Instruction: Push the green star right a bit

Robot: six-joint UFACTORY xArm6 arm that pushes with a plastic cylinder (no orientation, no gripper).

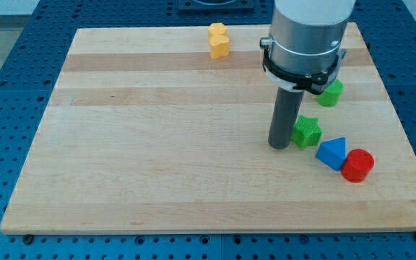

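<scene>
tip (278, 146) of my end effector, a plain rod holding nothing, touches green star (308, 132) from the view's left.

Grey cylinder (black clamp), dark rod (279, 123)

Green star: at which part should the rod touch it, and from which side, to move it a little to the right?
Press on the green star at its left-facing edge, coming from the view's left. My tip already stands right beside that side. Push gently through the middle: the blue triangle lies close at its lower right.
</scene>
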